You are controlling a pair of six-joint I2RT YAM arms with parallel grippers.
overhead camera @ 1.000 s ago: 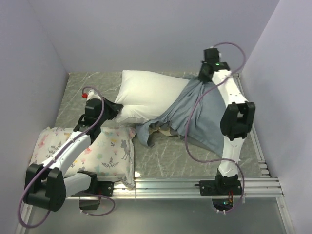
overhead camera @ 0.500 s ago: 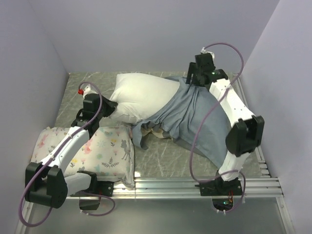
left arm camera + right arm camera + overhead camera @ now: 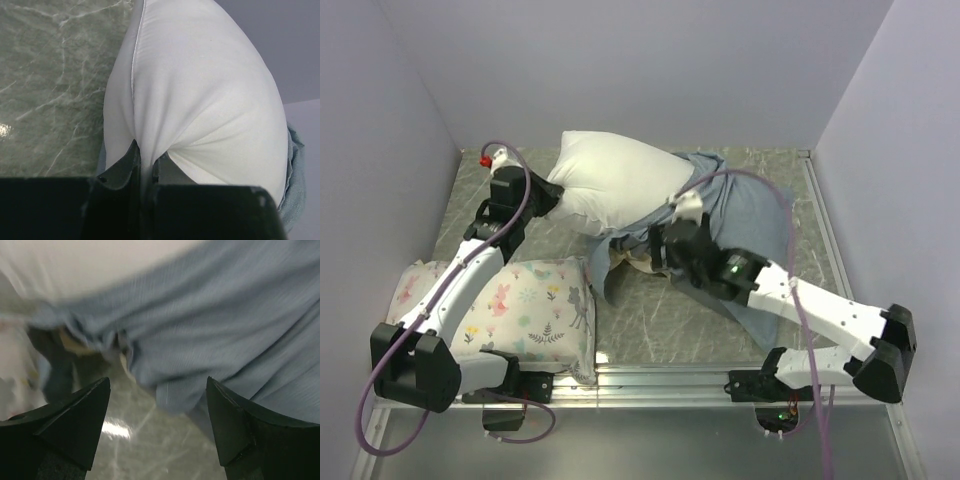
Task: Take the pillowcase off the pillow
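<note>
Off to the near side of the left claw [image 3: 546, 198] lies a flowered pillow [image 3: 520, 305], out of the way on the table [image 3: 660, 320]. That left claw is clenched on a corner of the white pillow [image 3: 615, 185]. Its wrist view shows the two fingers [image 3: 131, 157] pinching only a thin fold of the pillow [image 3: 200, 90], with the plump bulk swelling away in front of them. Further right, the right claw [image 3: 660, 248] hangs released with its fingers spread wide and nothing between them. The bunched mouth of the pillowcase [image 3: 225, 315] sits just ahead of its tips, though that view is blurred. The pillowcase [image 3: 740, 215] covers only the pillow's far-right end, and the rest trails loose on the table beyond and behind the right claw. As I see it, the weak spot is the left claw's small bite: a hard tug on the cloth could pop that corner free and drag the pillow along. The right claw could also close on a single loose fold and just stretch it, or catch pillow and cloth together and pull both.
</note>
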